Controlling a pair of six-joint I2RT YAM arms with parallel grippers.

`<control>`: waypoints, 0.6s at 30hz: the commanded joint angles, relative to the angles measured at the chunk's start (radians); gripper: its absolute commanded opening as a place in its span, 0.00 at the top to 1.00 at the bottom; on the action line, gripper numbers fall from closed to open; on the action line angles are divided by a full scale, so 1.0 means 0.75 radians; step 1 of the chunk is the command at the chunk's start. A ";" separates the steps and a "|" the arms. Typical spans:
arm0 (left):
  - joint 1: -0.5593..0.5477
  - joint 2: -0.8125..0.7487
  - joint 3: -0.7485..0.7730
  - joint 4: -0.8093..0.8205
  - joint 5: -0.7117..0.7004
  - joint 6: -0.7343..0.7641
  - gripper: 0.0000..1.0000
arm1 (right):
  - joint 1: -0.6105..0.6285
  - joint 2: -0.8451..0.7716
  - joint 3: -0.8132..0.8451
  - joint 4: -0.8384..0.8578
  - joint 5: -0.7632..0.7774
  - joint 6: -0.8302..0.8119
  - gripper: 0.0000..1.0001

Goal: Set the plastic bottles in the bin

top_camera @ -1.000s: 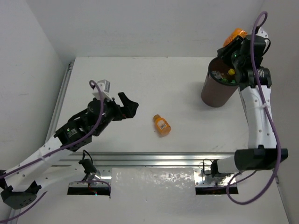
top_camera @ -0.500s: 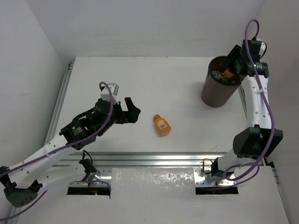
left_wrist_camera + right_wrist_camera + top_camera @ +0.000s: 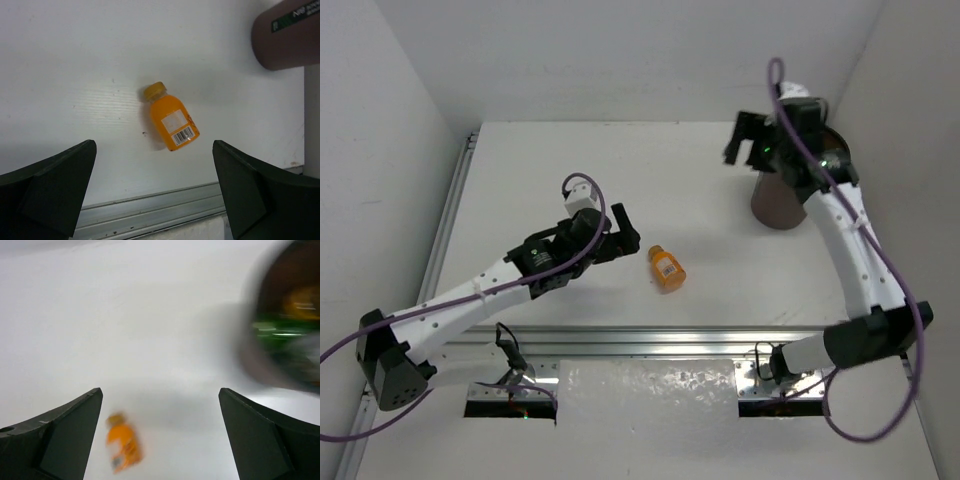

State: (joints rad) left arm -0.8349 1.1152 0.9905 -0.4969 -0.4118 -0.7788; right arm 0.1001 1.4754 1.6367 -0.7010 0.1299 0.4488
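Observation:
One orange plastic bottle (image 3: 666, 267) with a white label lies on its side in the middle of the table. My left gripper (image 3: 619, 238) hovers just left of it, open and empty; in the left wrist view the bottle (image 3: 172, 123) lies ahead between the wide fingers of that gripper (image 3: 154, 165). The dark-brown bin (image 3: 776, 205) stands at the far right, partly hidden by my right arm. My right gripper (image 3: 738, 140) hangs open and empty left of the bin. Its blurred wrist view shows the bin (image 3: 285, 325) with green and orange bottles inside, and the lying bottle (image 3: 124, 447).
An aluminium rail (image 3: 650, 340) runs along the table's near edge, also seen in the left wrist view (image 3: 150, 212). White walls close in the table on the left, back and right.
My right gripper opened over the bin, let go of an orange bottle, and swung left away from the bin. My left arm moved right, closer to the lying bottle.

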 commanded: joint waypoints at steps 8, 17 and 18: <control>-0.010 0.236 0.111 0.028 -0.059 -0.281 0.00 | 0.507 -0.516 -0.660 0.219 0.035 0.003 0.01; -0.014 0.764 0.354 -0.033 0.050 -0.451 0.00 | 0.509 -0.891 -0.728 -0.012 0.295 0.060 0.01; -0.014 0.807 0.379 -0.037 0.068 -0.461 0.00 | 0.509 -0.918 -0.746 -0.018 0.283 0.054 0.01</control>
State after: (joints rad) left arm -0.8375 1.6566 1.2060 -0.5209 -0.4068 -1.0691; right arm 0.4786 0.8516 1.0828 -0.6914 0.2913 0.4763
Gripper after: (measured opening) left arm 0.995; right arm 0.986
